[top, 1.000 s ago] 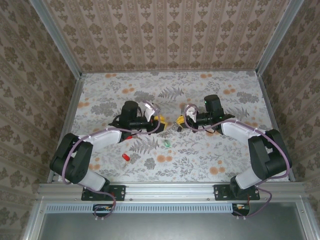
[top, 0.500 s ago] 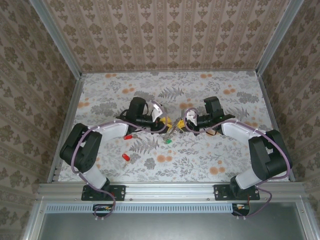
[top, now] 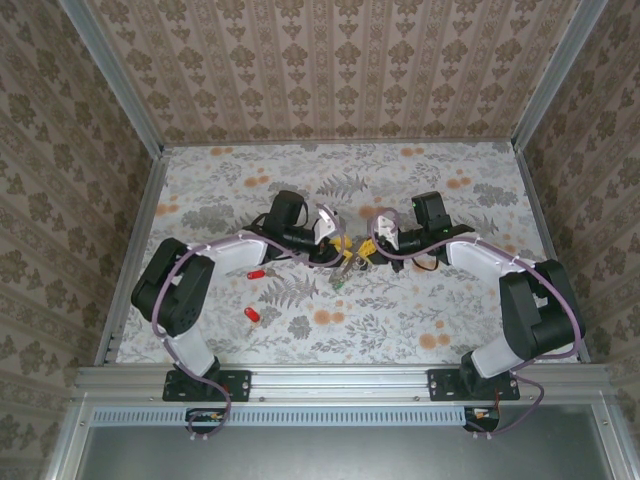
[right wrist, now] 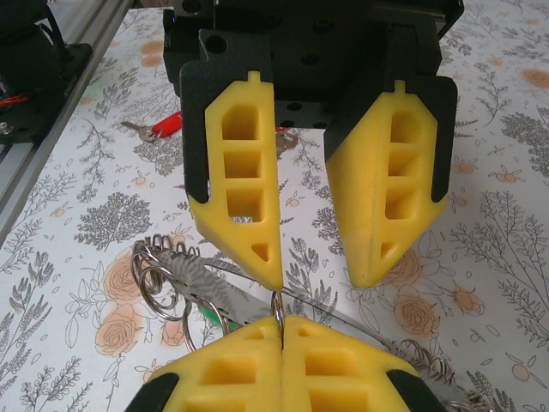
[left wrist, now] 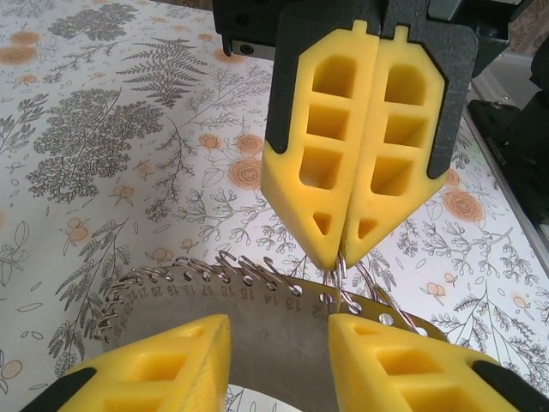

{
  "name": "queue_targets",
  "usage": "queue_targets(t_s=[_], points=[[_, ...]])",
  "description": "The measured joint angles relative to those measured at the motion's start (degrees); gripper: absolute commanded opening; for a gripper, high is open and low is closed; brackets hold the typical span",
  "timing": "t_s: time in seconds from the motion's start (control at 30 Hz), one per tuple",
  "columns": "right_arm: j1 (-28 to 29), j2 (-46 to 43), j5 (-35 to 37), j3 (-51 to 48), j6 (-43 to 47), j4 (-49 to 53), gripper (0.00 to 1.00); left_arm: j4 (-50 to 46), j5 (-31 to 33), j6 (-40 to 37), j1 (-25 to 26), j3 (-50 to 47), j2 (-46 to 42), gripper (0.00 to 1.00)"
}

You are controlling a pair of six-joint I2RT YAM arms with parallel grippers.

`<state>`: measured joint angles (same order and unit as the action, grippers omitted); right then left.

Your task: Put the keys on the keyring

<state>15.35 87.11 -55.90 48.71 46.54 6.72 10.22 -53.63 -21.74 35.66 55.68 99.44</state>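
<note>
The keyring (left wrist: 257, 296) is a curved metal band with numbered holes carrying several wire rings; it hangs between the two grippers at the table's middle (top: 352, 262). My right gripper (right wrist: 281, 322) is shut on one thin wire ring of it (right wrist: 277, 302), and its closed yellow fingers (left wrist: 343, 257) point down at the band. My left gripper (left wrist: 276, 330) stands open, both fingers on the same side of the band (right wrist: 319, 279). Two red keys (top: 255, 273) (top: 252, 314) lie on the table to the left. A green key (top: 338, 284) lies just below the grippers.
The table has a floral cloth (top: 420, 320) and patterned walls on three sides. An aluminium rail (top: 340, 380) runs along the near edge. Both red keys lie to the left of the left gripper. Open cloth lies to the right and at the back.
The left arm has swung right, bringing its gripper up against the right gripper at the keyring, and its jaws have narrowed a little. The right gripper stays shut.
</note>
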Motion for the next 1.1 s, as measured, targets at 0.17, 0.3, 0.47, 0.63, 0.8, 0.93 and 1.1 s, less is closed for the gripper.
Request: queue_targets(t_s=[0.17,0.3,0.47,0.63,0.8,0.93,1.1], points=[[-0.2,0.0,-0.3,0.2,-0.5,-0.2,0.00,-0.6,-0.8,-0.8,0.6,0.3,1.0,0.36],[-0.4,0.2,-0.4,0.2,-1.6,-0.3,0.00,-0.8,-1.3,-1.0,0.8,0.6,1.5,0.37],[-0.6,0.3,-0.4,0.3,-2.2,-0.4,0.00,-0.4,-1.7,-1.0,0.7,0.6,1.5,0.35],[-0.6,1.0,-1.0,0.8,-2.6,-0.5,0.00,-0.4,-2.1,-0.9,0.7,0.6,1.5,0.26],[-0.9,1.6,-1.6,1.2,-3.2,-0.7,0.00,-0.1,-3.0,-0.6,0.7,2.2,3.0,0.25],[-0.9,1.8,-1.8,1.2,-3.4,-0.9,0.00,0.1,-3.1,-0.4,0.7,2.6,3.2,0.20],[-0.9,1.9,-2.0,1.4,-3.4,-0.9,0.00,0.3,-3.5,0.0,0.7,2.7,3.2,0.04]])
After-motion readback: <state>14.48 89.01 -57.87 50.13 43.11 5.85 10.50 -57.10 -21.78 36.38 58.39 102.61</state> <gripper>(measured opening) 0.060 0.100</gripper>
